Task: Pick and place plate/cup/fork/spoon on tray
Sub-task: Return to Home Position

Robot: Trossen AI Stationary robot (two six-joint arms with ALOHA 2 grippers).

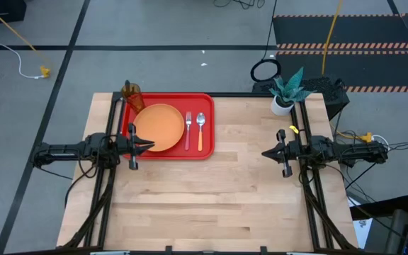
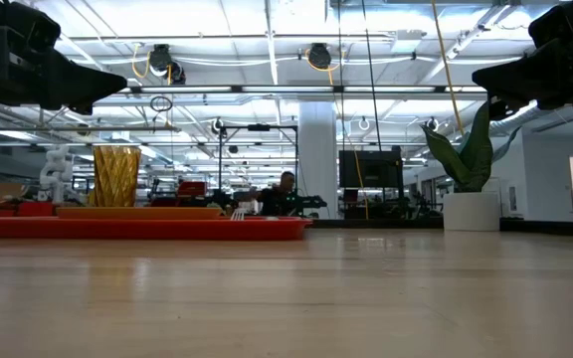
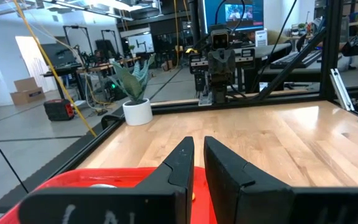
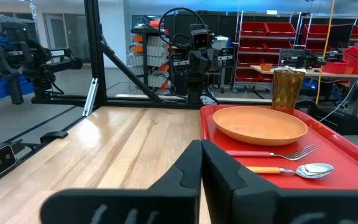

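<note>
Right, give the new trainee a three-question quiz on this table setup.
1. True or false: the plate lies on the tray.
2. Which lies closer to the plate: A) the fork or B) the spoon?
3. Fill in: the cup stands in the tray's far ____ corner, seen from above.

Key: 1 true; 2 A; 3 left.

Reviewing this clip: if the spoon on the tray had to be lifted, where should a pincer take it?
Grip the spoon at mid-handle, from straight above, fingers across it: it lies flat on the tray, with the fork close alongside.
</note>
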